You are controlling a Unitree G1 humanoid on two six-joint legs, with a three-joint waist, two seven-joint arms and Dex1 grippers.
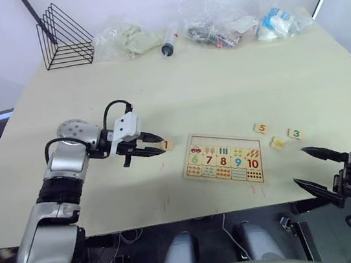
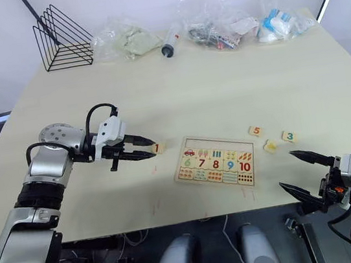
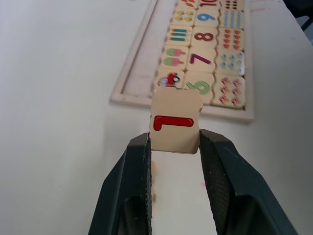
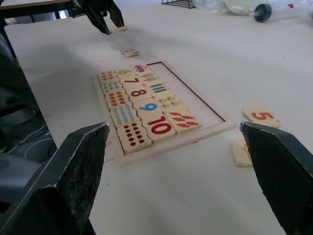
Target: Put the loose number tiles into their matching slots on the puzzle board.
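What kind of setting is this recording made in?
Probably a robot lab or test room: a plain table holds a children's puzzle board, bagged odds and ends and a wire rack at the far edge, with cables beneath.

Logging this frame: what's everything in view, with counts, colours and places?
table: one, pale, under everything
puzzle board: one, light wood, top row empty, table centre
tile 1: one, red digit, in the left gripper, left of the board
tiles 5 and 3: orange, teal, right of the board
unreadable tile: one, between them
wire rack: one, black, far left corner
plastic bags: three, clear, far edge
syringe: one, among the bags
left gripper: shut
right gripper: open, near edge
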